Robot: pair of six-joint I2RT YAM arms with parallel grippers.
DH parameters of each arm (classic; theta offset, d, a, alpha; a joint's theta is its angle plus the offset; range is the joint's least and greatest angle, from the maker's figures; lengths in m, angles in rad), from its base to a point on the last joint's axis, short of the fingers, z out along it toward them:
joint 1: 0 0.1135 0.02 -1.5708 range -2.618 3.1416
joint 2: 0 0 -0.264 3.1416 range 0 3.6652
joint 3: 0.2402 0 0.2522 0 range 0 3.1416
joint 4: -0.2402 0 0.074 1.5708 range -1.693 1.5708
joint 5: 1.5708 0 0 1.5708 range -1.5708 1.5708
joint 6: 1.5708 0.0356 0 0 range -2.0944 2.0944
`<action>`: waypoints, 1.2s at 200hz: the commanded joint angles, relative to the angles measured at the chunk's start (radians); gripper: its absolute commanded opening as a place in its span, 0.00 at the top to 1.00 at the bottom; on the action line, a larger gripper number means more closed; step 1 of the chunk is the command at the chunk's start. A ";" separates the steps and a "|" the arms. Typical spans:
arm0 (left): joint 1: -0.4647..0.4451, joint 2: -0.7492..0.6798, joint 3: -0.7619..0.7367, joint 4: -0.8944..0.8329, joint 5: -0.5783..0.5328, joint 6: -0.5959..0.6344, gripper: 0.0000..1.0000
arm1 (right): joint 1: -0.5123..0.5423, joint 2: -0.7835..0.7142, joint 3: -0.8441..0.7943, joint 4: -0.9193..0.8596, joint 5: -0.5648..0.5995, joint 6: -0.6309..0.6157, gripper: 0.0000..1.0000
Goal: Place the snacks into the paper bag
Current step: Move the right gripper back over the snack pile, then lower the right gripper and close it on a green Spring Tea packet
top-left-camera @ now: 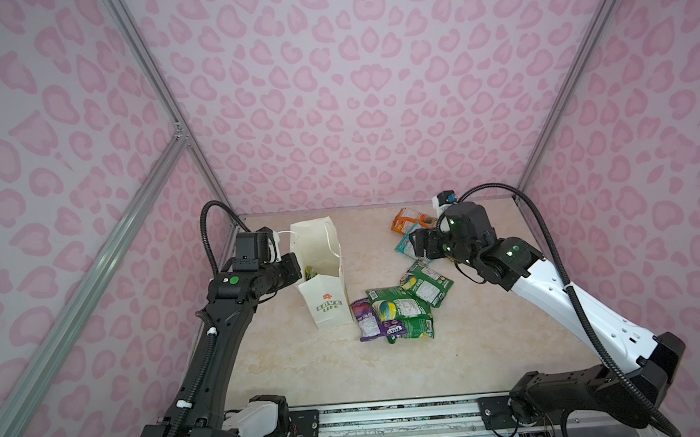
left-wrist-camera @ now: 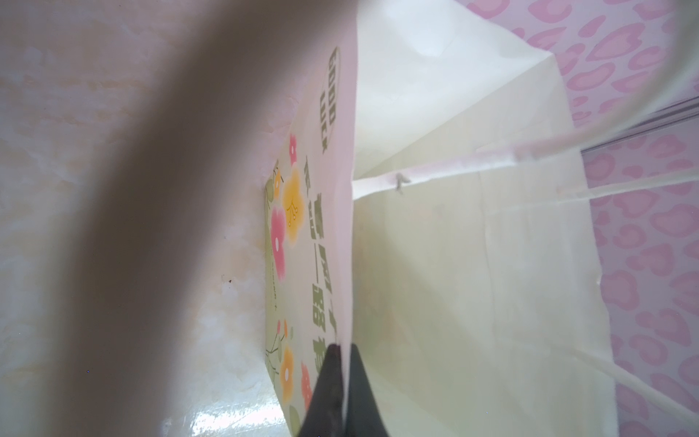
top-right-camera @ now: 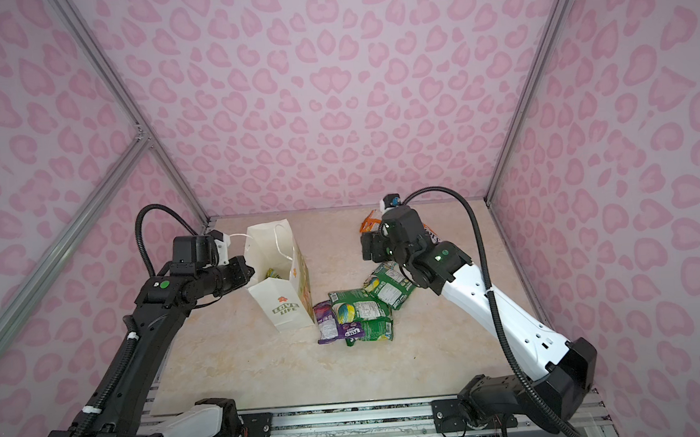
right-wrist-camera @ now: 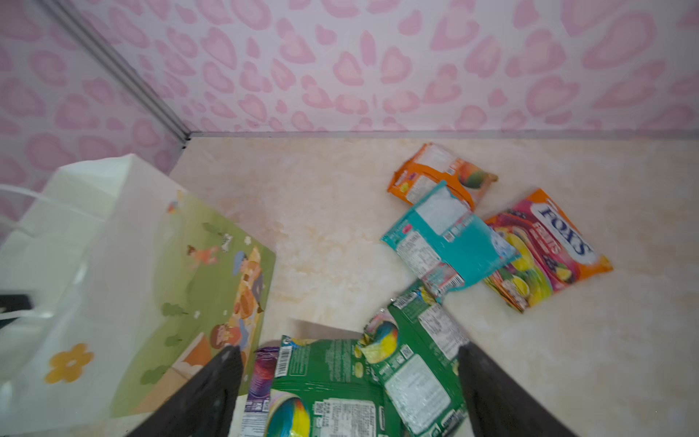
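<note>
The white paper bag (top-left-camera: 329, 308) (top-right-camera: 284, 309) stands upright left of centre, mouth open, with a yellow-green snack (top-left-camera: 311, 272) inside. My left gripper (top-left-camera: 299, 268) (left-wrist-camera: 342, 350) is shut on the bag's side rim, one finger inside and one outside. Two green snacks (top-left-camera: 399, 306) (right-wrist-camera: 333, 382) and a purple one (top-left-camera: 367, 318) lie in a pile right of the bag. Teal (right-wrist-camera: 450, 234), orange (right-wrist-camera: 435, 178) and pink-red FOX'S (right-wrist-camera: 544, 249) packets lie further back. My right gripper (top-left-camera: 414, 242) (right-wrist-camera: 348, 350) hangs open and empty above the third green packet (right-wrist-camera: 420, 359).
Pink patterned walls (top-left-camera: 353, 102) with metal posts close in the marble-look table (top-left-camera: 307, 367) on three sides. The bag's cord handle (top-left-camera: 333, 245) hangs into its mouth. A metal rail (top-left-camera: 394, 420) with both arm bases runs along the front edge.
</note>
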 commanded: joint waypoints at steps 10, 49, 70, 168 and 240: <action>-0.002 -0.002 -0.001 0.007 0.009 0.005 0.97 | -0.176 -0.105 -0.244 0.088 -0.232 0.144 0.09; -0.005 0.003 -0.001 0.008 0.013 0.005 0.97 | -0.340 -0.152 -0.462 0.191 -0.391 0.211 0.09; -0.007 -0.001 -0.001 0.007 0.012 0.005 0.97 | -0.394 -0.143 -0.546 0.273 -0.443 0.228 0.08; -0.015 0.015 -0.001 0.005 -0.011 0.009 0.97 | -0.495 0.129 -0.718 0.695 -0.672 0.380 0.09; -0.015 0.019 0.000 0.003 -0.009 0.009 0.97 | -0.426 0.160 -0.869 0.988 -0.661 0.637 0.10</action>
